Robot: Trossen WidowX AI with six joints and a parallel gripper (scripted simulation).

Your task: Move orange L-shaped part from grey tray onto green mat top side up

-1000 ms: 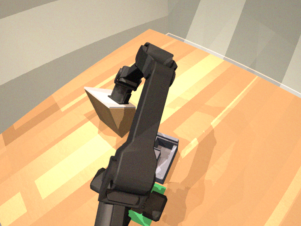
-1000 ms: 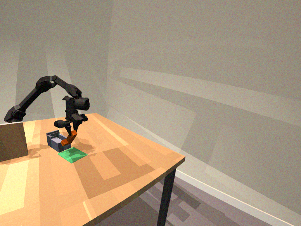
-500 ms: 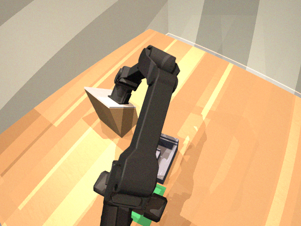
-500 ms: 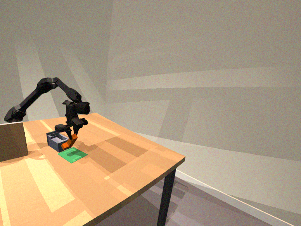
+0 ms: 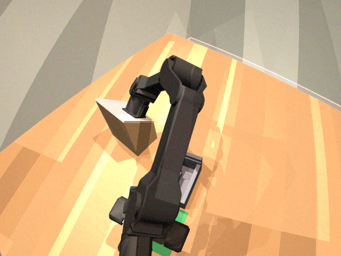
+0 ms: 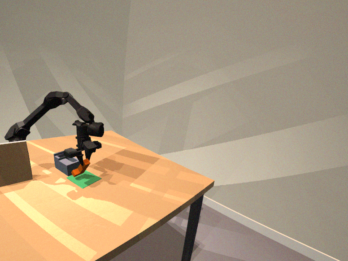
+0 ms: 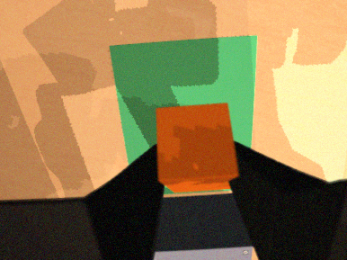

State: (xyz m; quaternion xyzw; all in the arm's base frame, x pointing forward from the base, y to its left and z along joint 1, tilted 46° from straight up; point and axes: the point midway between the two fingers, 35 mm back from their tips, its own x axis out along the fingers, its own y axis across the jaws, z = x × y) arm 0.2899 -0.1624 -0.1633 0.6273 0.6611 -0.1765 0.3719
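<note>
Nearest in the ext. view is the front of the wooden table [image 5: 255, 167] [image 6: 116, 202] [image 7: 292, 8], w/ one dark leg [image 6: 193, 223] under its corner. At the left side of this view stands a brown block [image 5: 147, 133] [image 6: 14, 165] w/ a pale top. Then comes the green mat [image 5: 162, 248] [image 6: 84, 181] [image 7: 235, 71], flat on the table, partly in shadow. The orange part [image 6: 81, 168] [image 7: 198, 143] is held above the mat, out of the tray and tilted, w/ its lower end pointing toward the block's side. The gripper [image 5: 159, 239] [image 6: 84, 162] [image 7: 192, 149] is pinching this part by its raised end, one finger on each side. Just beside the mat is the grey tray [image 5: 197, 179] [image 6: 62, 167] [image 7: 202, 224]; in the top view the arm [image 5: 176, 141] [image 6: 36, 114] covers a portion of it. Farther back, the arm bends high over the table, & the b/g is a beige-grey wall [image 5: 270, 25] [image 6: 232, 69].
</note>
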